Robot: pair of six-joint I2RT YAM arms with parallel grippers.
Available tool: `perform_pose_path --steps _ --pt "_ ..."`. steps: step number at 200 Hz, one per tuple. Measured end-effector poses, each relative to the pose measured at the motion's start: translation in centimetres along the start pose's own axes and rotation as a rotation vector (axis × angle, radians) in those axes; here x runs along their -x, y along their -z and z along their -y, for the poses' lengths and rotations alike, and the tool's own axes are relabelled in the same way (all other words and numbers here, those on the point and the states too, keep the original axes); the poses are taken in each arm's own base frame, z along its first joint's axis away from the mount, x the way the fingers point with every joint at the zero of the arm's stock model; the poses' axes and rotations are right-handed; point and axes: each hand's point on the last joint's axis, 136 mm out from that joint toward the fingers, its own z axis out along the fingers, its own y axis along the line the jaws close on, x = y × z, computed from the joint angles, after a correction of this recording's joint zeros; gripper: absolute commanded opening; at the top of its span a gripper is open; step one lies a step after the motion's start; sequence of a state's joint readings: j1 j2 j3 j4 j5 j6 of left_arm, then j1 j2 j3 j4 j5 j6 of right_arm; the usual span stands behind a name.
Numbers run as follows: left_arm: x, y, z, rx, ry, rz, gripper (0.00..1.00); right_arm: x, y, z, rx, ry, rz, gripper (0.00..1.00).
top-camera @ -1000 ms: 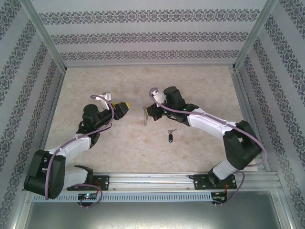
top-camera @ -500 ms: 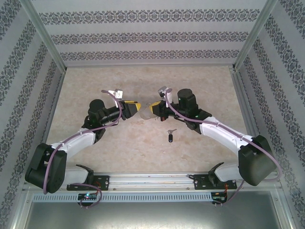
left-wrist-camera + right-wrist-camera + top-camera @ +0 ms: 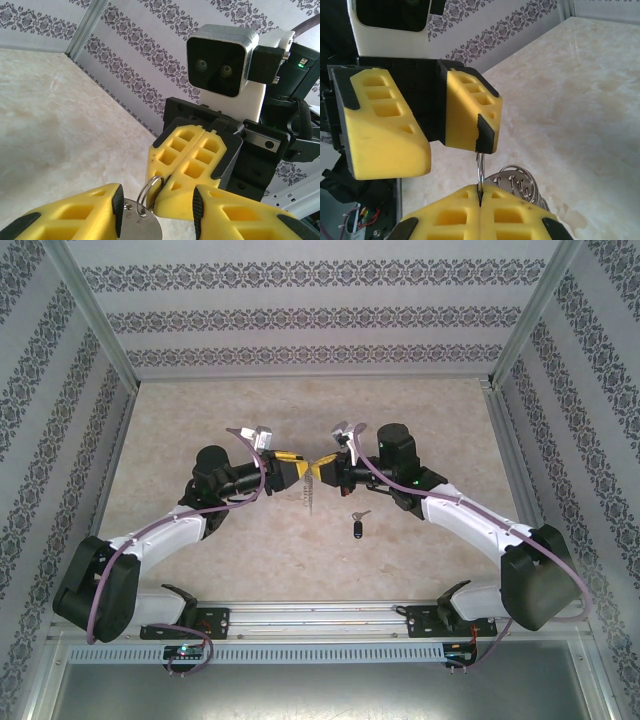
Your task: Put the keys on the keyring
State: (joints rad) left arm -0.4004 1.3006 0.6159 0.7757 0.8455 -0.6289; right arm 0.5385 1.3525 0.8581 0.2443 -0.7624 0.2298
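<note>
Top external: above the table (image 3: 200,410), right gripper (image 3: 322,472) is pinched on the keyring (image 3: 309,498), holding it in the air. The left gripper (image 3: 298,472) is spread either side of the keyring, and the key (image 3: 358,528) lies flat, well apart from the keyring on the right arm's side. Looks like a regrip: I'd close the left fingers squarely on the flat metal under the wire loop before the right releases, or it may twist or drop. The keyring's full shape is cut off in both wrist views and is only a sliver from above.
</note>
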Motion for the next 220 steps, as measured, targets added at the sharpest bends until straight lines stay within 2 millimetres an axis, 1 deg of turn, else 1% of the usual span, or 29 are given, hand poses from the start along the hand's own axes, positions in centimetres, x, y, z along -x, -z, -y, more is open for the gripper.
perform_pose_path --steps 21,38,70,116,125,138,140,146,149,151,158,164,178,199,208,220 --pt "-0.4 -0.2 0.0 -0.003 0.004 -0.01 0.41 0.0 0.0 -0.2 0.012 -0.002 -0.003 0.0" --pt "-0.7 -0.5 -0.1 -0.005 0.007 -0.02 0.37 -0.1 0.0 -0.2 0.014 -0.004 -0.003 0.0" --pt "-0.7 -0.8 0.0 -0.011 -0.002 -0.022 0.3 -0.1 0.0 -0.3 0.015 -0.004 -0.003 0.0" --pt "-0.6 -0.8 0.2 -0.014 -0.017 -0.017 0.07 0.0 0.1 -0.2 0.019 -0.005 -0.002 0.0" --pt "-0.5 -0.8 0.1 -0.011 -0.018 -0.014 0.0 0.1 0.2 -0.1 0.019 -0.008 0.001 0.0" --pt "-0.5 -0.8 0.1 -0.008 -0.025 -0.011 0.0 0.2 0.3 -0.2 0.026 -0.006 0.003 0.0" --pt "-0.5 -0.8 0.1 -0.009 -0.024 -0.011 0.0 0.2 0.3 -0.2 0.026 -0.006 0.003 0.05" --pt "-0.5 -0.8 0.1 -0.008 -0.025 -0.011 0.0 0.2 0.3 -0.1 0.026 -0.006 0.003 0.24" --pt "-0.5 -0.8 0.1 -0.009 -0.025 -0.011 0.0 0.2 0.3 -0.1 0.025 -0.007 0.004 0.31" --pt "-0.5 -0.8 0.1 -0.009 -0.026 -0.011 0.0 0.2 0.4 0.0 0.023 -0.012 0.005 0.35" --pt "-0.5 -0.9 0.1 -0.01 -0.026 -0.012 0.0 0.3 0.4 0.2 0.018 -0.014 0.007 0.41" --pt "-0.5 -0.9 0.1 -0.011 -0.027 -0.014 0.0 0.3 0.5 0.3 0.015 -0.016 0.009 0.43" --pt "-0.7 -1.0 0.1 -0.01 -0.036 -0.022 0.0 0.7 1.2 1.4 -0.015 -0.03 0.031 0.45" --pt "-0.7 -1.2 0.0 0.003 -0.067 -0.044 0.0 0.9 3.7 3.4 -0.091 -0.07 0.08 0.46" --pt "-0.5 -1.3 0.0 0.009 -0.086 -0.055 0.0 1.1 4.7 3.9 -0.12 -0.078 0.1 0.47" --pt "-0.2 -1.4 0.1 0.013 -0.118 -0.068 0.0 1.5 5.6 4.1 -0.139 -0.08 0.121 0.47"
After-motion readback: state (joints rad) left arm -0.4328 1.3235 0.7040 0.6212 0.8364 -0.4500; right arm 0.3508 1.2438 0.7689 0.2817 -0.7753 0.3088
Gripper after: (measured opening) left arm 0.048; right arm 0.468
